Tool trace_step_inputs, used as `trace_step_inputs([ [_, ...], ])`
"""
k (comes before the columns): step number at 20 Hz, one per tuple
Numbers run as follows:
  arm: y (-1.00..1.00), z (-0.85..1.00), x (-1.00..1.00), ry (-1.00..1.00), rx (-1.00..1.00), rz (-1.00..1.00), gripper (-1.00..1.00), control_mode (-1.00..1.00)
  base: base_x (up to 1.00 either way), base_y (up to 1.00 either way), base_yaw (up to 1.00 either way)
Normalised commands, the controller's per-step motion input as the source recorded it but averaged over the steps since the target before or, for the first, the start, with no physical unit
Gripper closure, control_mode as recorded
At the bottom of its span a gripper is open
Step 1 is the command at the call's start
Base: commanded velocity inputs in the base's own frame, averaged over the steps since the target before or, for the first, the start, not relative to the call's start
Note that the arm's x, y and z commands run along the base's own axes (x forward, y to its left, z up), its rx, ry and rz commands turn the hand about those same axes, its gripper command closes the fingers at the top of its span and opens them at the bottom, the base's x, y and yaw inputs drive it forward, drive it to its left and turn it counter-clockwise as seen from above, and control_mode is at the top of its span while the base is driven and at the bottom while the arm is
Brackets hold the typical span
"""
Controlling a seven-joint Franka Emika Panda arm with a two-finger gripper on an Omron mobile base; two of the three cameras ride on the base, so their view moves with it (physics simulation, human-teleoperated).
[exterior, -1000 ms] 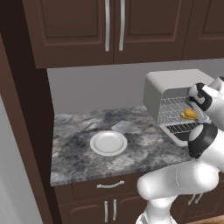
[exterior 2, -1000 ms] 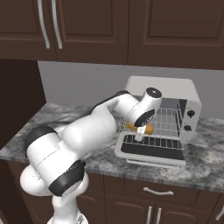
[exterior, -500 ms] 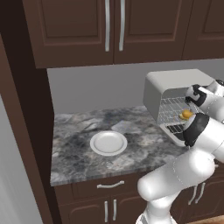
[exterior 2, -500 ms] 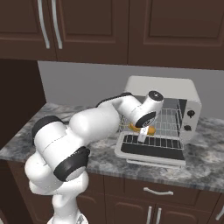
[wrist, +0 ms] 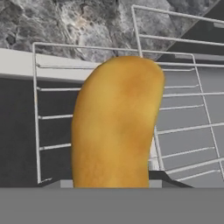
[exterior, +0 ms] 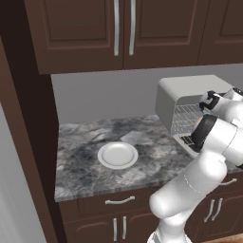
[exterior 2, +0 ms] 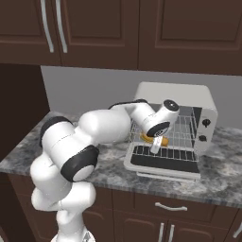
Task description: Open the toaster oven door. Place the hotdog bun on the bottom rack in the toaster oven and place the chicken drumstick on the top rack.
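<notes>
Gripper (exterior 2: 156,147) clamped on hotdog bun (wrist: 116,122) over toaster oven (exterior 2: 177,124) bottom rack (wrist: 183,131); bun prob. light & squashy, so grip mid-length, gently.

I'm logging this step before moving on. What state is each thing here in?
Toaster oven: door open, folded down flat.
Hotdog bun: held in the claw, over a wire rack.
Claw: shut on the bun, at the oven mouth.
Plate: on the counter, nothing on it.
Upper cabinets: closed.
</notes>
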Motion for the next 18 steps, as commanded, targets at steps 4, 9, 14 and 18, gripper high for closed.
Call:
trace_step_inputs([
  [4,0.0,-0.19,0.02,0.0,0.03,0.0,1.0,-1.0,0.0,0.0,0.0],
  [9,0.0,-0.25,0.0,-0.01,0.02,0.0,1.0,-1.0,0.0,0.0,0.0],
  [14,0.0,-0.04,0.0,-0.02,0.02,0.0,1.0,-1.0,0.0,0.0,0.0],
  [18,0.0,0.0,0.0,-0.03,0.03,0.0,1.0,-1.0,0.0,0.0,0.0],
])
